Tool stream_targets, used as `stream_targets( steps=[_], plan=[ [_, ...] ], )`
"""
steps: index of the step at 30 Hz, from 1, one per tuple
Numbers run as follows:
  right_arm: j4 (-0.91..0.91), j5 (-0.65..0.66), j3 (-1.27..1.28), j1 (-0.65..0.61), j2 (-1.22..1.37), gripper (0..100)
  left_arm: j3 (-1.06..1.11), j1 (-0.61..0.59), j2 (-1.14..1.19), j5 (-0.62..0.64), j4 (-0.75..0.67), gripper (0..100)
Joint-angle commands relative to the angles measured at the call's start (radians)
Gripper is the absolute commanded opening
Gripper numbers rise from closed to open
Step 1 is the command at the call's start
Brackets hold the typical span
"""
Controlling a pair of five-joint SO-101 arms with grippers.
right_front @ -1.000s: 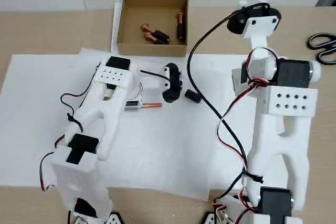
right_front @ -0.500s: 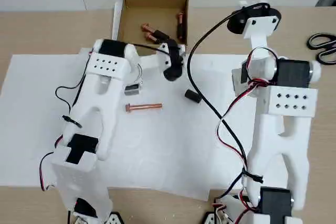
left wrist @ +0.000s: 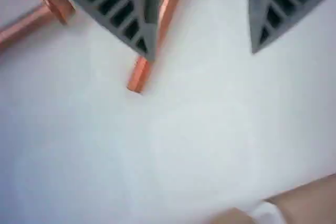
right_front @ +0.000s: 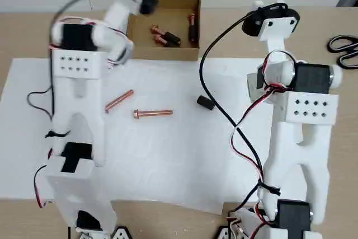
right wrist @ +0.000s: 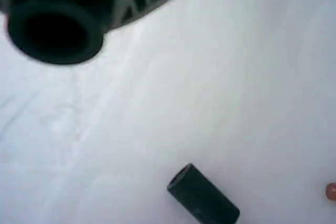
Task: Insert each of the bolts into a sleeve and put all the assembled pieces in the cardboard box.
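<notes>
Hovering with jaws spread, the left gripper (left wrist: 202, 53) hangs over a copper bolt (left wrist: 140, 72) on white paper (left wrist: 184, 145); the right gripper (right wrist: 89, 3) pinches a black sleeve (right wrist: 55, 32).

The table (right_front: 33, 32) is pale tan wood under a plain white paper sheet (right_front: 168, 160). On the sheet, the left bolt (right_front: 119, 101) and the middle bolt (right_front: 152, 113) are shiny copper, and the loose sleeve (right_front: 205, 103) is matt black. The cardboard box (right_front: 162, 53) at the far side is brown, and the assembled pieces (right_front: 168, 38) in it are copper and black. The left arm (right_front: 75, 82) and the right arm (right_front: 296, 138) are white with black motors, rows of dark holes, and red and black wires. The left gripper (left wrist: 202, 51) has grey, slatted fingers (left wrist: 115, 3). The scissors (right_front: 344, 48) at the far right are black.
</notes>
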Motion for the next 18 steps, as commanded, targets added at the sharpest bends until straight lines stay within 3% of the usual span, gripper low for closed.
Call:
stream_targets(
  steps=[1,6,10,13,18],
  plan=[
    [-0.004,-0.006,-0.011,0.010,-0.041,0.3,-0.074,-0.028,-0.040,0.133,0.020,11],
    [-0.002,-0.005,-0.011,0.021,-0.041,0.3,0.005,-0.020,-0.269,0.396,0.018,11],
    [0.001,-0.005,-0.011,0.082,-0.042,0.3,0.136,-0.026,-0.482,0.675,0.018,11],
    [0.004,-0.005,-0.011,0.111,-0.042,0.3,0.334,-0.020,-0.635,0.853,0.018,11],
    [0.005,-0.011,-0.011,0.108,-0.042,0.3,0.720,0.074,-0.779,0.987,-0.064,11]
  ],
)
